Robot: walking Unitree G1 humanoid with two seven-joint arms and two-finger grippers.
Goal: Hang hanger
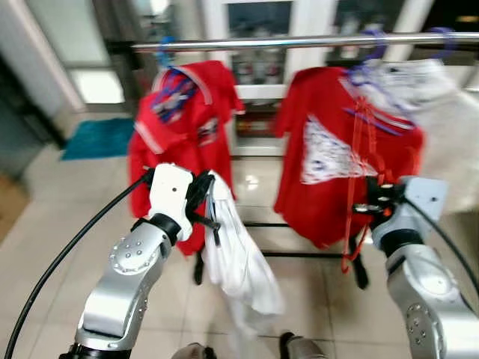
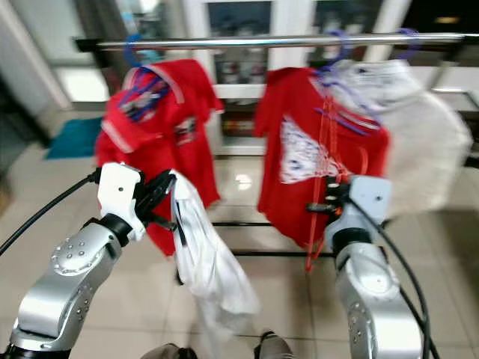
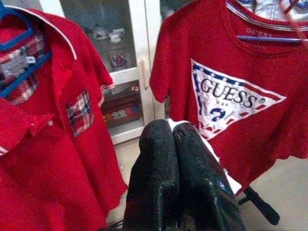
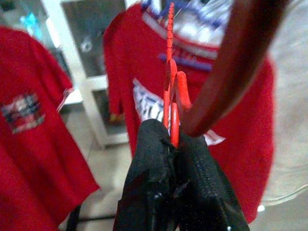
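- Pale glossy floor tiles (image 1: 45, 247) run under a garment rack; a teal mat (image 1: 97, 138) lies on the floor off to my left, and a white glass-fronted cabinet (image 3: 122, 67) stands behind the rack.
- Steel rail (image 1: 299, 42): runs level across the upper part of both eye views, above my two grippers.
- Red collared shirt (image 1: 179, 134): hangs from the rail on a blue hanger (image 3: 19, 38), plaid patch on the chest, towards my left.
- Red printed T-shirt (image 1: 322, 157): hangs from the rail towards my right, white triangle logo on the front.
- Pale garment (image 1: 441, 134): hangs at the far right end of the rail, blurred.
- My left gripper (image 1: 203, 196): raised in front of the collared shirt, fingers pressed together on a white cloth (image 1: 239, 262) that droops from them towards the floor.
- My right gripper (image 1: 368, 203): raised in front of the T-shirt and below the rail, fingers pinched tight on a red hanger (image 4: 172, 91).
- Red hanger, position: thin red bars rise from my right fingers in front of the T-shirt; whether it touches the rail I cannot tell.
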